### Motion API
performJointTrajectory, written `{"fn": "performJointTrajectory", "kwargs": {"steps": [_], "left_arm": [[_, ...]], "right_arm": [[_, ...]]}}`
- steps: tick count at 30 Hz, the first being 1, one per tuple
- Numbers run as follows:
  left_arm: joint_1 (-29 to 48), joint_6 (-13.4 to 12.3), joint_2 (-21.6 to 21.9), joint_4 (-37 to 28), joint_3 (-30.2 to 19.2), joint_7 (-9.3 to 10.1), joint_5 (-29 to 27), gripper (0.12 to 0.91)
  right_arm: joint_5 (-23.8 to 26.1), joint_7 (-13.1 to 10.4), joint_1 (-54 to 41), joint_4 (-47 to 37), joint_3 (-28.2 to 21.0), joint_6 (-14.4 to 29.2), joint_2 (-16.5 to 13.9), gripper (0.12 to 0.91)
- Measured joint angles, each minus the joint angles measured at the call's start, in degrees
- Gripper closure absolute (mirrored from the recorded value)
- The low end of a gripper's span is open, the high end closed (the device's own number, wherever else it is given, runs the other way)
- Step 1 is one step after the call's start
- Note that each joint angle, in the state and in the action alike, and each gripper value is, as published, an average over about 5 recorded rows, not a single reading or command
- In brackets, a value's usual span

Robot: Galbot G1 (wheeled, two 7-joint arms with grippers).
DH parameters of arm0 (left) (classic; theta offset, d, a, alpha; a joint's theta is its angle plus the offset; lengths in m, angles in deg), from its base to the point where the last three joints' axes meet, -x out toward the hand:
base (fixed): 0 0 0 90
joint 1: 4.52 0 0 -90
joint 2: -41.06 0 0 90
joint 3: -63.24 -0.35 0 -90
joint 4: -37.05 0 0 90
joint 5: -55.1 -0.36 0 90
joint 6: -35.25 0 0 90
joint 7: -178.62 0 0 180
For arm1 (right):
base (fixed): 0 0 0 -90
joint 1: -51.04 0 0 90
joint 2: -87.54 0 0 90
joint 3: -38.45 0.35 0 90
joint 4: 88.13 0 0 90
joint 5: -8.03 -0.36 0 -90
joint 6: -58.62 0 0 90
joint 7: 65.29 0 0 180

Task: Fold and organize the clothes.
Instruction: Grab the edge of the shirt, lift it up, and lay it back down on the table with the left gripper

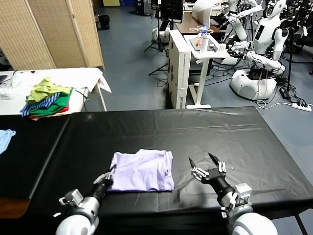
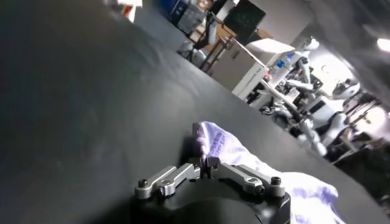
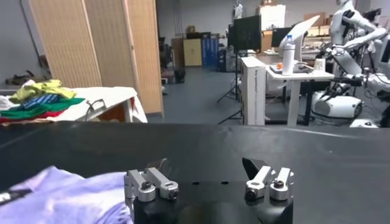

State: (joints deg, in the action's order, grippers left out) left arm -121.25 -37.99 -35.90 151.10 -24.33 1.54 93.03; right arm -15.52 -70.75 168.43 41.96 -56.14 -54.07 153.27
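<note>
The clothes are one lavender T-shirt [image 1: 143, 170], folded into a rough rectangle on the black table [image 1: 234, 137] near its front edge. My left gripper [image 1: 112, 170] is shut on the shirt's left edge, near its middle; in the left wrist view the fingers meet on a lifted fold of purple cloth [image 2: 210, 141] right at the gripper [image 2: 203, 163]. My right gripper [image 1: 205, 162] hovers just right of the shirt, open, with nothing between its fingers [image 3: 251, 167]. In the right wrist view the shirt [image 3: 67, 192] lies beside it.
A pile of green, striped and red garments [image 1: 48, 99] lies on a white table [image 1: 88, 78] behind at the left. A small light blue cloth [image 1: 5, 138] sits at the black table's left edge. Other robots and desks stand at the back right.
</note>
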Motion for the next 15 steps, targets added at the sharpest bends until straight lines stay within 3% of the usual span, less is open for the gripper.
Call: {"fn": "performJointTrajectory", "kwargs": {"steps": [7, 15], "left_arm": [[-2.3, -0.9, 5.8, 3.2, 3.4, 0.41, -10.4, 0.851], [-6.3, -1.3, 16.1, 5.9, 12.7, 0.31, -11.2, 0.851]], "right_arm": [[1.0, 0.1, -0.6, -1.3, -0.3, 0.6, 0.1, 0.118], [1.7, 0.1, -1.4, -2.9, -1.4, 1.0, 0.7, 0.118]]}}
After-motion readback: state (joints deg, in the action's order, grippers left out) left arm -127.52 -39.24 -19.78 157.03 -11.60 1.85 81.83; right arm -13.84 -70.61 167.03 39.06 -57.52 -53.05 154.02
